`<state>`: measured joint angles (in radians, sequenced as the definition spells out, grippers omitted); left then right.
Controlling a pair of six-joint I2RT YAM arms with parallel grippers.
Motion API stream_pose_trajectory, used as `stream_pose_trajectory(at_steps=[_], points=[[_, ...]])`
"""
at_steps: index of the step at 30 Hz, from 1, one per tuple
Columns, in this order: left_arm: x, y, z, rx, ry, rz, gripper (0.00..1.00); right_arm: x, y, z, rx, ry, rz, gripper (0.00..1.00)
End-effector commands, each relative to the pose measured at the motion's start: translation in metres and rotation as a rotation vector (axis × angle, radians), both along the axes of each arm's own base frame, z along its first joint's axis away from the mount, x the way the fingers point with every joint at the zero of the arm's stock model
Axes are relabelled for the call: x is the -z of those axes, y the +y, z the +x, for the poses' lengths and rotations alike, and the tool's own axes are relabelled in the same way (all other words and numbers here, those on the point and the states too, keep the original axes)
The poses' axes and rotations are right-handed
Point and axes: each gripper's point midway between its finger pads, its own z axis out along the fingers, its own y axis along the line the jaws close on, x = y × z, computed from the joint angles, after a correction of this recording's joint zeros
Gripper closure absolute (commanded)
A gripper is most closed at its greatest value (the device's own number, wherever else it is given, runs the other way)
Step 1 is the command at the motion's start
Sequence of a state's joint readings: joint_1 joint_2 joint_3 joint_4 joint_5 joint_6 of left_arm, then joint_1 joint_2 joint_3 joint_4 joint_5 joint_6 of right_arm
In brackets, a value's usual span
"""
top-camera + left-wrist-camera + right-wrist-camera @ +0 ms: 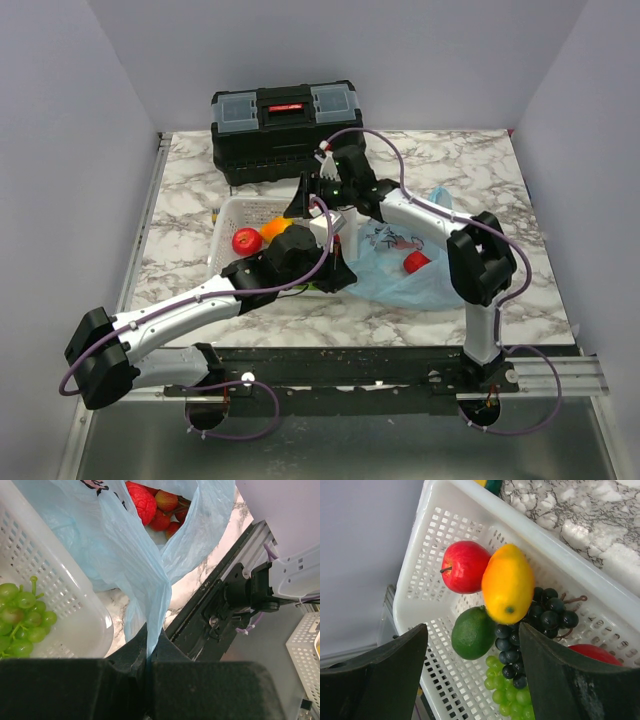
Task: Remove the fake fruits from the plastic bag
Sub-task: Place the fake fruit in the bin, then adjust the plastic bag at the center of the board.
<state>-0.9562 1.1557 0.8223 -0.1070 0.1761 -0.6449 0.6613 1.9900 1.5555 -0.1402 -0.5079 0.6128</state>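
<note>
The light-blue plastic bag (405, 270) lies right of the white mesh basket (228, 215). My left gripper (335, 272) is shut on a fold of the bag's edge (150, 595) and holds the mouth open. Red berries and a red bumpy fruit (142, 502) lie inside the bag. My right gripper (302, 205) hangs open and empty over the basket. Below it, in the right wrist view, are a red apple (465, 566), an orange-yellow fruit (507, 582), a dark green fruit (472, 632) and a dark blue grape bunch (542, 615). The apple (246, 240) also shows from above.
A black toolbox (285, 130) stands behind the basket. A pale green grape cluster (512, 695) lies in the basket, also seen in the left wrist view (22, 620). A small yellow and green item (490, 484) lies outside the basket rim. Grey walls enclose the marble table.
</note>
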Motion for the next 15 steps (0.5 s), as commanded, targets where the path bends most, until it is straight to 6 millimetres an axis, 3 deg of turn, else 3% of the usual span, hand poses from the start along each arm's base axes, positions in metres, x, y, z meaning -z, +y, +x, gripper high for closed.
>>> stream_pose_trajectory(at_steps=[1, 8, 15], points=[[-0.003, 0.002, -0.005, 0.008, 0.001, -0.011, 1.00, -0.020, -0.006, -0.003, 0.030, -0.057, 0.017, 0.24], [-0.003, 0.002, -0.004, 0.011, -0.003, -0.011, 1.00, -0.036, -0.037, -0.009, 0.140, -0.131, -0.022, 0.24], [-0.002, 0.001, -0.004, 0.016, -0.011, -0.011, 1.00, -0.052, -0.106, -0.029, 0.318, -0.250, -0.145, 0.23]])
